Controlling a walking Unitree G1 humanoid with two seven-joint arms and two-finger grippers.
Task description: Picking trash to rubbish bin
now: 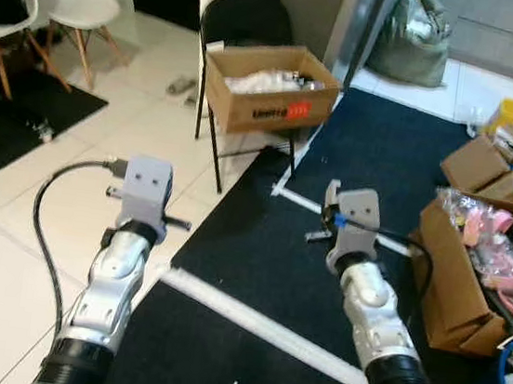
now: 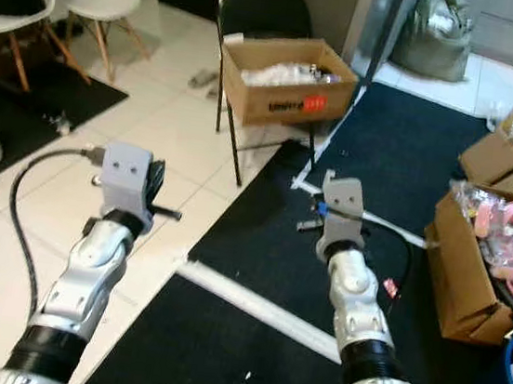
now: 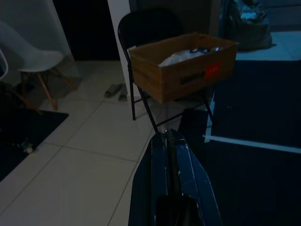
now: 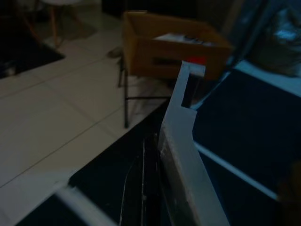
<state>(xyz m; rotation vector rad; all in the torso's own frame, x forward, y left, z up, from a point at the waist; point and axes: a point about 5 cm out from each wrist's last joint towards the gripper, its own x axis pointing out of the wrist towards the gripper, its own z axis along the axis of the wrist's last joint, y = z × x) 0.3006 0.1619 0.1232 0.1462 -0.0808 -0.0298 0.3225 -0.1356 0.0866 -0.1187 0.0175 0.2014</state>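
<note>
Right now the right gripper (image 4: pixel 162 155) pinches a flat white strip (image 4: pixel 181 136), fingers pressed on its lower end, the strip sticking forward and up toward the box (image 4: pixel 174 49). In the head views that gripper (image 1: pixel 328 221) hangs over the dark mat (image 1: pixel 400 163), near its middle. Left gripper (image 3: pixel 169 155) is empty, fingers pressed together, held out over the tile floor (image 1: pixel 6 246) just off the mat's left edge.

Step, as I judge it: carrying trash to the bin. The box on the black chair (image 1: pixel 245 17) ahead, already holding white scraps, looks like the bin; it stands well apart from both grippers. Next move calls for walking closer, lifting the strip above the box's near rim, then releasing.

Right wrist view shows the strip's notched tip and the grip; head views hide most of the strip behind the wrist block. Head views show another open box (image 1: pixel 447 281) of clutter at the mat's right edge.
</note>
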